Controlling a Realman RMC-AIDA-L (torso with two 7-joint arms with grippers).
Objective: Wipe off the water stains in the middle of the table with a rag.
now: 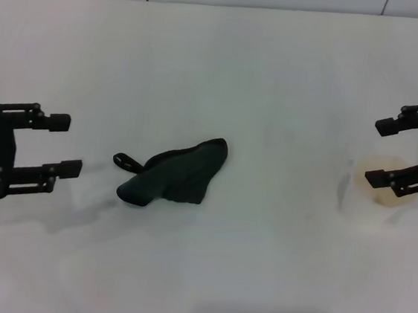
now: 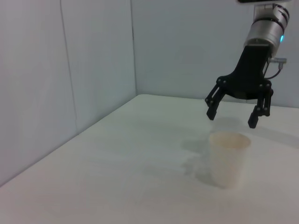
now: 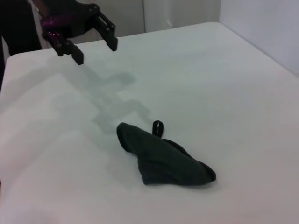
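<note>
Two grippers hang over the white table (image 1: 277,74) with their fingers spread and nothing between them. Our left gripper (image 1: 67,144) is near the table's left side, and our right gripper (image 1: 380,152) hovers just above a pale paper cup (image 2: 228,158) at the right.

The dark rag (image 1: 177,175) lies crumpled on the table between them, nearer the left gripper, with its small hanging loop (image 1: 125,161) pointing that way. We make out faint grey streaks beside the cup and toward the middle, but we cannot tell whether they are water or shadow.

We judge two risks. A grasp that catches only the loop or a thin fold could let the rag trail and smear rather than wipe. A right arm that drops or swings could tip the cup, and whatever it holds would spread across the table.
</note>
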